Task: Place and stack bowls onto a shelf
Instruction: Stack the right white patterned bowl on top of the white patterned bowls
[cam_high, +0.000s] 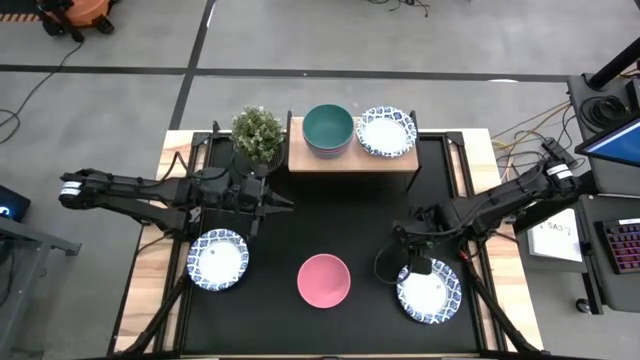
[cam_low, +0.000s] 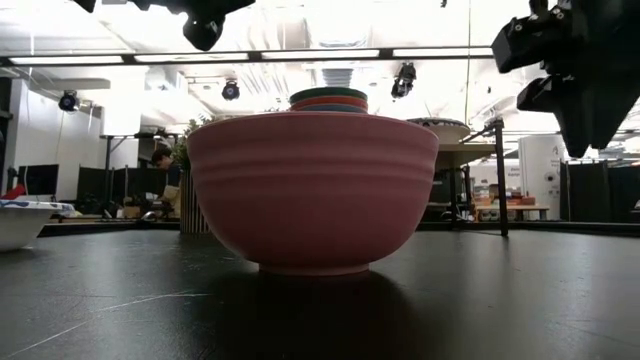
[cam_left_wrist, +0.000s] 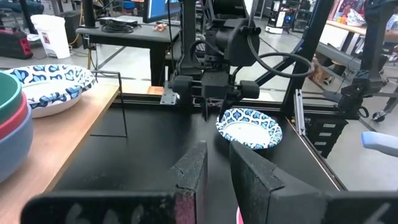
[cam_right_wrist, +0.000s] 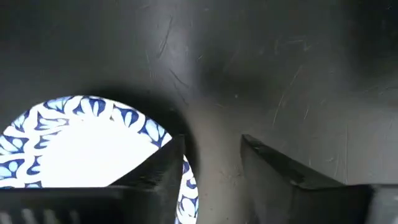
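Note:
The light-wood shelf (cam_high: 350, 160) stands at the table's far middle. On it is a stack of bowls with the green one on top (cam_high: 328, 128), over a red and a blue one (cam_left_wrist: 9, 124), and beside it a white blue-rimmed bowl (cam_high: 386, 131). A pink bowl (cam_high: 323, 280) stands on the table near the front middle. Two more white blue-rimmed bowls stand on the table, one at the near left (cam_high: 217, 259) and one at the near right (cam_high: 428, 290). My left gripper (cam_high: 286, 200) hovers in front of the shelf, narrowly open and empty. My right gripper (cam_right_wrist: 211, 168) is open above the near-right bowl's far rim (cam_right_wrist: 155, 134), pointing down.
A small potted plant (cam_high: 258, 132) stands just left of the shelf, close to my left arm. Bare black tabletop (cam_high: 340, 220) lies between the shelf and the pink bowl. Wooden borders (cam_high: 150, 270) run along the table's left and right sides.

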